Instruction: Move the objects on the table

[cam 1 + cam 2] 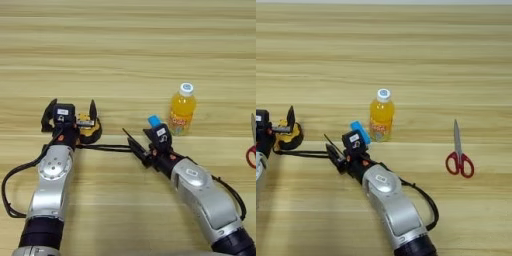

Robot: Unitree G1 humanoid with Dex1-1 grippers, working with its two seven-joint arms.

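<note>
On the wooden table [130,50] my left gripper [72,107] stands open, its right finger just above the yellow-and-black tape measure [88,127], which lies beside that finger rather than between the two. A thin black strap stretches across the table from the tape measure toward my right gripper [141,145]. That gripper lies low on the table at the strap's right end, one black finger pointing up-left. A small blue block [154,120] shows right behind its top. The orange drink bottle [182,111] with a white cap stands upright just right of the block.
Red-handled scissors [458,159] lie at the right, blades pointing away from me. A black cable loops beside each forearm. Bare planks fill the far half of the table.
</note>
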